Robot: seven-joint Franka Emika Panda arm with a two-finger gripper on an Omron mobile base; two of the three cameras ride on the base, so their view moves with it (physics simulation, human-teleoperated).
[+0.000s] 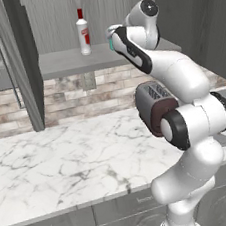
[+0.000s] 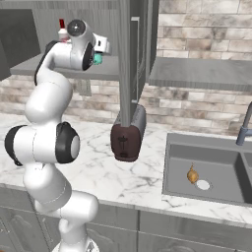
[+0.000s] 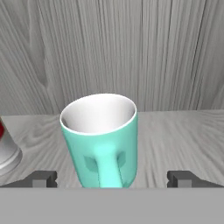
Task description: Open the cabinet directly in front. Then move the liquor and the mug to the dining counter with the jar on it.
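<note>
Teal mug point(image 3: 100, 139) stands upright on the open cabinet point(image 1: 73, 61) shelf, liquor point(image 1: 83, 34) to its left, between my gripper's point(image 3: 112, 178) wide-open fingers point(image 3: 42, 178), untouched.

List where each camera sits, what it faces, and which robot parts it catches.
Left base view: behind-left, facing the open cabinet, liquor on its shelf; arm rises lower right.
Right base view: behind-right, facing toaster and sink; arm lower left.
Hand view: on the hand, facing the mug; open jaws flank it.
Both base views share toaster, liquor.
</note>
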